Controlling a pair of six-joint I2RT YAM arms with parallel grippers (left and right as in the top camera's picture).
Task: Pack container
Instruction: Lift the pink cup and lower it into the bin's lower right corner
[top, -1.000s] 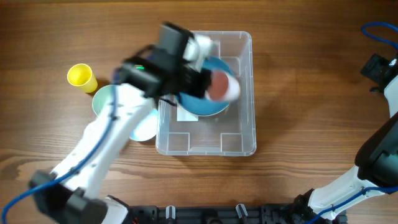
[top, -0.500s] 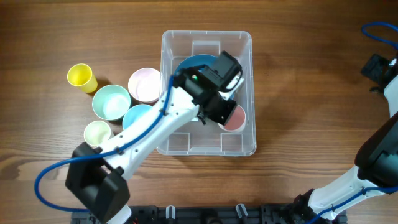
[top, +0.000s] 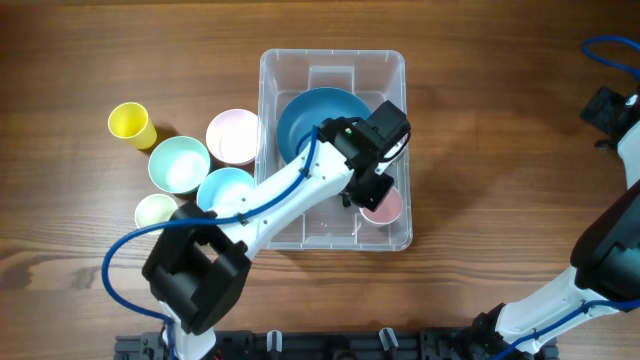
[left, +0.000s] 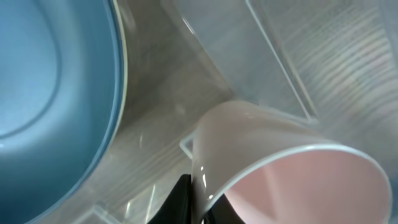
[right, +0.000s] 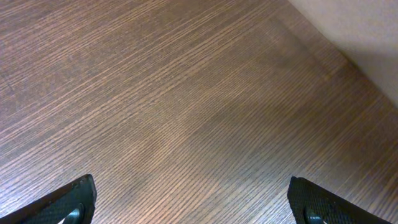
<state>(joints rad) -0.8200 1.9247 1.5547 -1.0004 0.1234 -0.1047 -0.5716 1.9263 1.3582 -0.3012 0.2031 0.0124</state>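
Observation:
The container (top: 300, 228) is a clear plastic bin at the table's middle, with a large blue bowl (top: 315, 120) in its far half. My left gripper (top: 372, 192) reaches into the near right corner, shut on the wall of a pink cup (top: 384, 208). In the left wrist view the black fingers (left: 180, 202) pinch the pink cup (left: 249, 143) at its rim, one inside and one outside, with the blue bowl (left: 50, 81) at left and the container's floor (left: 205, 37) behind. My right gripper (right: 193, 199) stands wide open over bare wood, far right of the bin.
Left of the bin stand a yellow cup (top: 130, 124), a pale teal bowl (top: 179, 164), a pink bowl (top: 232, 136), a light blue bowl (top: 222, 188) and a pale green cup (top: 155, 212). The right arm (top: 610, 108) sits at the table's right edge.
My left arm has carried the pink cup from above the blue bowl to the bin's near right corner. The right arm has stayed still.

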